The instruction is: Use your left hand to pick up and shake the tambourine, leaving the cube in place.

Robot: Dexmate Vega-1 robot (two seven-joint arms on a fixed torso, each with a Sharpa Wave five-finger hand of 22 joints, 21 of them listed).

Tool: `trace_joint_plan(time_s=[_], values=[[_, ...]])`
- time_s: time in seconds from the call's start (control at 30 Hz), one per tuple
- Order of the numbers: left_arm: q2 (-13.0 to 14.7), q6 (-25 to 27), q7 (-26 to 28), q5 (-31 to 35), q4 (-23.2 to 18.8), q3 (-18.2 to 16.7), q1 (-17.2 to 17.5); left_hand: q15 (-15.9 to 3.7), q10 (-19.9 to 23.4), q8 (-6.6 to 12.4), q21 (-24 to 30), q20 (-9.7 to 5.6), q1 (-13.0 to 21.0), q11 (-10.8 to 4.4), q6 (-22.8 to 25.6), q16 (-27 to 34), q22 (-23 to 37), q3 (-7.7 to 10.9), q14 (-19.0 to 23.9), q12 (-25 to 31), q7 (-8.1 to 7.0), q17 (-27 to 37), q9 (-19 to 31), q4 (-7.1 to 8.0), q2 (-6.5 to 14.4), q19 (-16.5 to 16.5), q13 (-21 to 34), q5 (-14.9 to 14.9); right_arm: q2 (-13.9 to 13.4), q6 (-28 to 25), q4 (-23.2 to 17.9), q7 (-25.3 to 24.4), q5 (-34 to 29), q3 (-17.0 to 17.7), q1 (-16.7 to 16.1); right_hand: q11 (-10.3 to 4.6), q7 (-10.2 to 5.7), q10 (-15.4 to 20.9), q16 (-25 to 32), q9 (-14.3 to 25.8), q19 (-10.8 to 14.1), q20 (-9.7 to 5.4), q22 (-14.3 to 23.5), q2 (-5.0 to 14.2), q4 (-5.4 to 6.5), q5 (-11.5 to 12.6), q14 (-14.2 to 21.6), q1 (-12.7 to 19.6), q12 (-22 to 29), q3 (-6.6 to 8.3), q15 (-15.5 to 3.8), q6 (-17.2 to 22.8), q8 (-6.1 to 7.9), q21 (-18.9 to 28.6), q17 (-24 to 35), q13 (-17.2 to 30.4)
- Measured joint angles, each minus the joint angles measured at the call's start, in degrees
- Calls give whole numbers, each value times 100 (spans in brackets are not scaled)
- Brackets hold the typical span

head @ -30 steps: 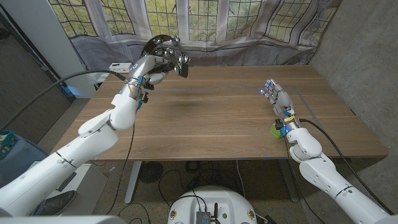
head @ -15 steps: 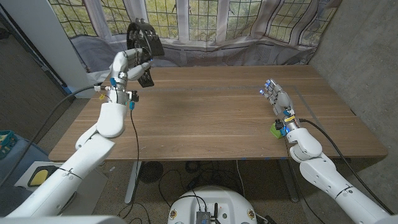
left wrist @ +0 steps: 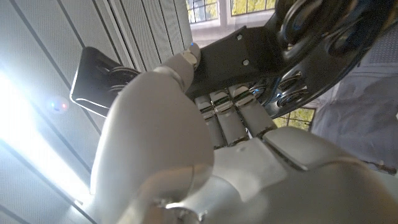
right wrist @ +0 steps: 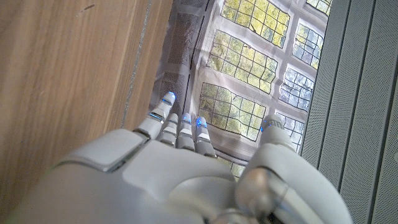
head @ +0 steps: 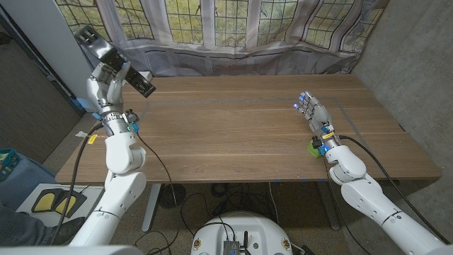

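Up off the table (head: 233, 134), the left hand (head: 106, 73) had its fingers (left wrist: 230, 118) wrapped around the tambourine (left wrist: 311, 56), so it sat right in that grip. Well across from it, the right hand (head: 312, 112) held nothing, fingers straight, with the green cube (head: 313, 148) just beside its wrist.

White arms (head: 124, 152), seemingly blue-tipped fingers (head: 306, 103)

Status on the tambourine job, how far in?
Pickup done: the left hand holds the tambourine raised off the table, at its far left corner. Shaking looks in progress. The green cube sits by the right hand, which rests open. Left: finish shaking.
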Motion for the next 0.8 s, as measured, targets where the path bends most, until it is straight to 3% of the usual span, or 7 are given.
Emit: trace_joint_plan(time_s=[0.2,0.43,0.67,0.8], values=[[-405,-381,-336,-930,253,-55,11,0,-1,-4,1,0,-1,-1,-31,0,0,0,0,-11,-31,2,-2,0,-1,0,19,0,-35,-59,-3,12,28,-1,0,0,0,0,0,0,0,0,0,0,0,0,0,0,0,0,0,0,0,0,0,0],[-663,-607,-663,-1474,462,-89,-38,-41,-1,-22,1,0,-55,-1,-10,-2,5,0,-4,-14,-52,2,-4,0,-55,1,21,44,-59,-78,-23,16,56,8,-28,0,0,0,0,0,0,0,0,0,0,0,0,0,0,0,0,0,0,0,-1,0],[-746,-693,-831,-1492,596,-121,-121,-43,0,1,1,-28,-99,-1,16,-2,4,1,-2,-14,-27,10,-2,0,-97,28,21,44,-73,-79,-37,14,88,38,-76,0,0,0,0,0,0,0,0,0,0,0,0,0,0,0,0,0,0,0,-1,0],[-803,-710,-773,-1126,634,-212,-181,-93,52,1,-1,-30,-120,-26,96,-3,4,23,7,-15,-48,28,-2,-22,-76,30,4,44,-73,-47,-43,8,124,88,-143,0,0,0,0,0,0,0,0,0,0,0,0,0,0,0,0,0,0,1,-1,0]])
